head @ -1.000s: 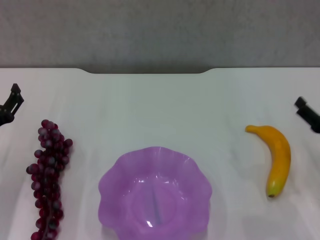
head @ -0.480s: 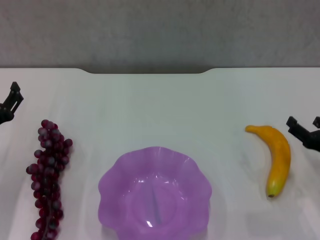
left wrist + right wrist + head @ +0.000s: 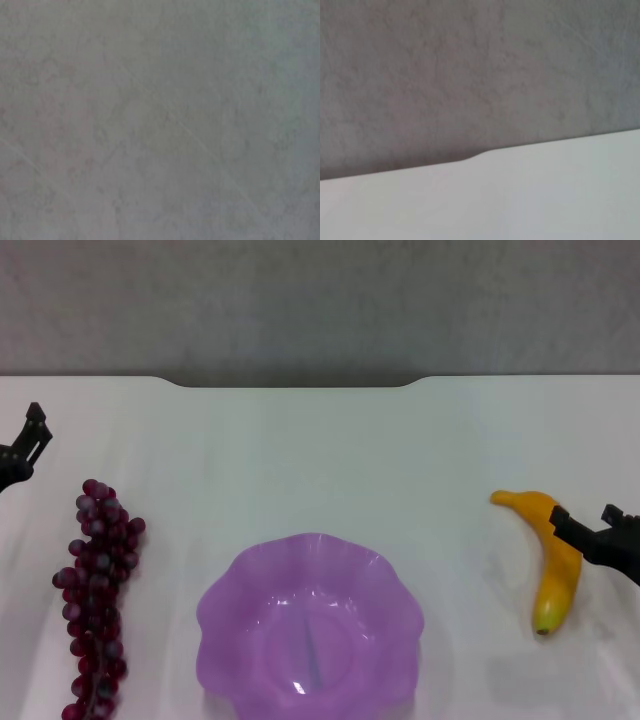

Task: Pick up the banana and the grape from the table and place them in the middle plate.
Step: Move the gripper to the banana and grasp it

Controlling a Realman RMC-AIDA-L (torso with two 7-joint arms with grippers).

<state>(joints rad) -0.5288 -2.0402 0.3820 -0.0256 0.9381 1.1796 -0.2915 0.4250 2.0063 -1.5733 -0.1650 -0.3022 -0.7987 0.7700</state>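
The yellow banana lies on the white table at the right. My right gripper hangs over the banana's middle, open, with one finger across the fruit and the other past its right side. The dark red grape bunch lies at the left. My left gripper sits at the left edge, just beyond the far end of the bunch and apart from it. The light purple middle plate stands empty between the two fruits, near the front.
A grey wall rises behind the table's far edge, which has a shallow notch. The left wrist view shows only grey surface. In the right wrist view I see the wall and the table edge.
My right gripper has come in from the right edge, leftward and nearer, and now hangs over the banana. The left gripper has hardly shifted. Fruits and plate have not moved.
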